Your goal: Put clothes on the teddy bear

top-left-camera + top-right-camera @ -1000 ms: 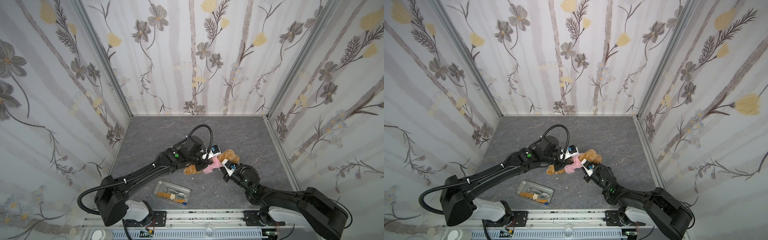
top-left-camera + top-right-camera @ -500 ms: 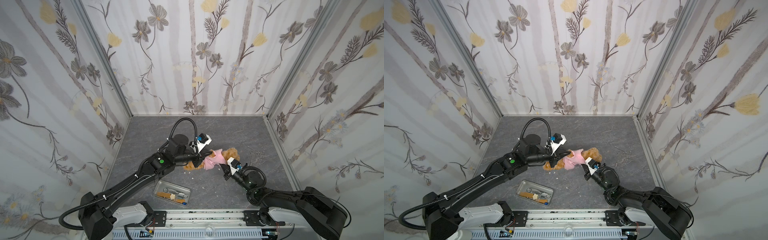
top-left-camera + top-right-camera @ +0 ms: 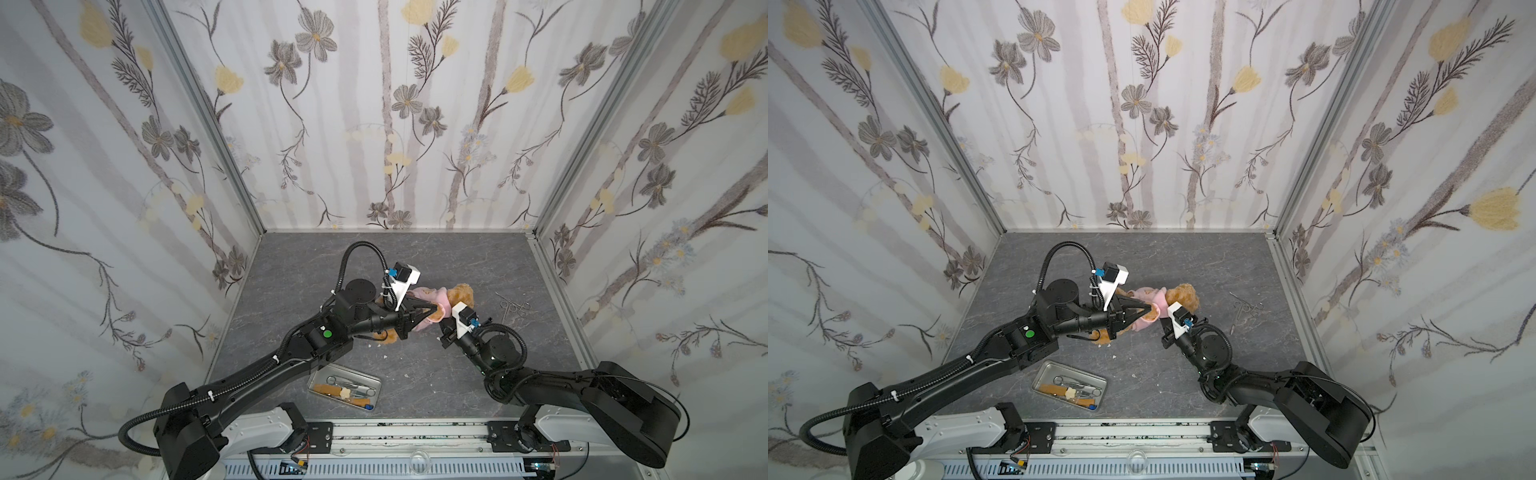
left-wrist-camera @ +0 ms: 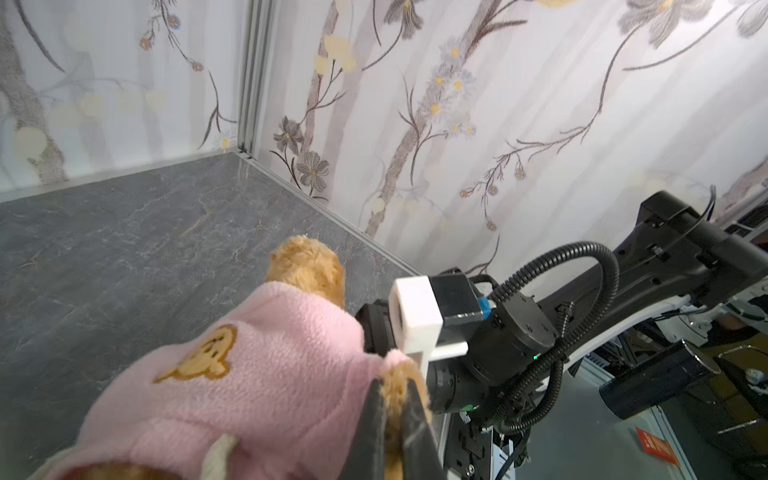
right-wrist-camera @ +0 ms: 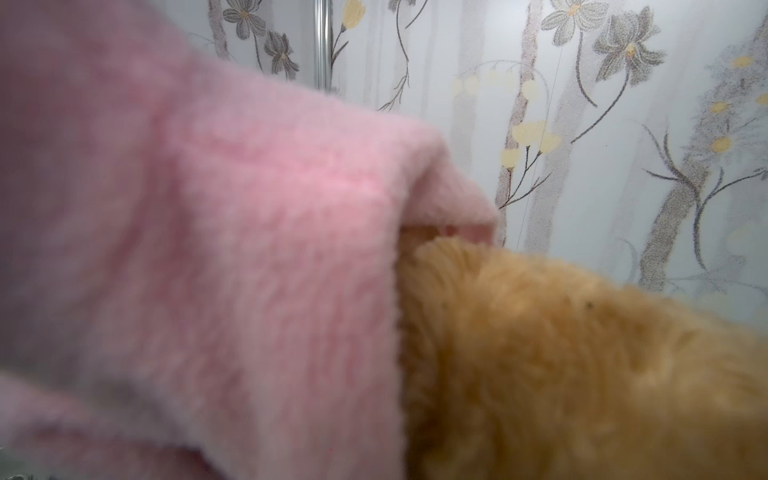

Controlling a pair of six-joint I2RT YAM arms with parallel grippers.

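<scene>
The teddy bear [image 4: 309, 262] wore a pink shirt [image 4: 257, 374].
The left gripper [image 4: 392, 388] pinched its paw; the right gripper's jaws were hidden, so I couldn't tell.

The teddy bear [image 4: 309, 262] is shaggy golden-brown plush, a tuft of it caught between the matt black plastic fingers [image 4: 368, 432] of the left end effector [image 4: 392, 384]. Touching those fingers, the pink shirt [image 4: 270, 374] is soft, matt fleece with a stitched tan bear face. Beneath lies a matt grey, stone-veined worktop [image 3: 415, 257]. Well apart from the end effector, back toward its arm's base, a metal tray [image 3: 357, 372] shines dully.
</scene>
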